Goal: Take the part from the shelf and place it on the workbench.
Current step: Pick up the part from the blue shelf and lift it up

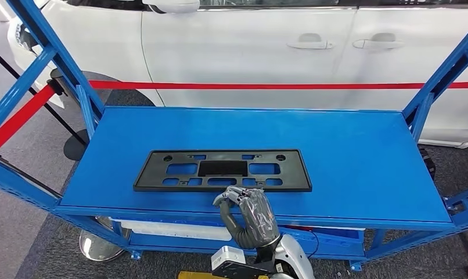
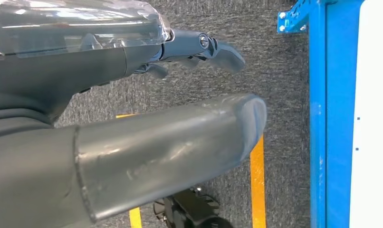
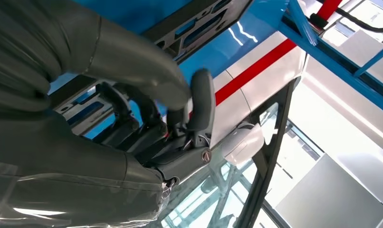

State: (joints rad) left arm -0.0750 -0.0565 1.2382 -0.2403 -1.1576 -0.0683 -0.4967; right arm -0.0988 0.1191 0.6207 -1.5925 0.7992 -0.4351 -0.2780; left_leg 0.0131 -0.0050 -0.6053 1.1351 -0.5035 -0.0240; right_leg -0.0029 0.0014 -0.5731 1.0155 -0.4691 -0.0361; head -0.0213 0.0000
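Flat black frame part (image 1: 222, 170) with rectangular cut-outs, lying on the blue shelf (image 1: 348, 157), right hand (image 1: 250, 211) at its near edge, fingers curled, seemingly touching, grip unclear, left hand (image 2: 132, 118) loose, holding nothing.

Grey right hand (image 1: 250, 210), silver forearm

Matt black plastic part (image 1: 222, 170), smooth.
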